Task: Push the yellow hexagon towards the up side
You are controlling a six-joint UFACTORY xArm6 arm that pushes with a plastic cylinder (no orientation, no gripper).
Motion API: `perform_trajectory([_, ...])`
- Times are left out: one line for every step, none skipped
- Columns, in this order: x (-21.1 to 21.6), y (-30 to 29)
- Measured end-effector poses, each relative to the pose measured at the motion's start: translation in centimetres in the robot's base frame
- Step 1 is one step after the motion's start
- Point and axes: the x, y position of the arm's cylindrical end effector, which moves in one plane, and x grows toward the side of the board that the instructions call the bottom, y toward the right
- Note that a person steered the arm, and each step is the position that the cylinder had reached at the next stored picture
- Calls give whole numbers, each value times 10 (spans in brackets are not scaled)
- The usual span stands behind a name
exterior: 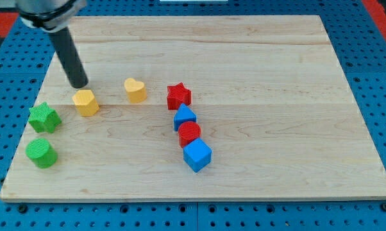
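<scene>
Only the one camera view here, so here goes. The yellow hexagon (85,102) sits toward the view's left on the counter (257,58), roughly mid-height. My tip (81,84) is down just above it, on its top side and a hair to the left, close but I can't tell if it's actually touching. There's no real tool on this arm, just a bare rod, so nothing opens, clenches or grasps anything.

Handling-wise, my guess is the hexagon is a small, light, rigid plastic piece that'll skate easily on smooth wood. Flat faces mean it should push straight if I hit one squarely at its middle; catch a corner and it'll likely spin off. Since it has to go toward the view's top, I'd want contact on its bottom face, so right now I'm on the wrong side.

Neighbours: a yellow heart (135,90) to its right, a green star (44,118) down-left, a green cylinder (41,153) below that. Well off to the right there's a chain of red star (178,95), blue triangle-ish block (184,118), red cylinder (189,133) and blue cube (197,155), nearly touching.

The surface is pale, planked wood, looks slick, with loads of open room above the hexagon. Around the board is blue pegboard (372,77).
</scene>
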Motion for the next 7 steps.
perform_trajectory([31,3])
perform_trajectory([53,36])
perform_trajectory([61,42])
perform_trajectory([34,9])
perform_trajectory([26,-6])
perform_trajectory([38,28])
perform_trajectory([65,29])
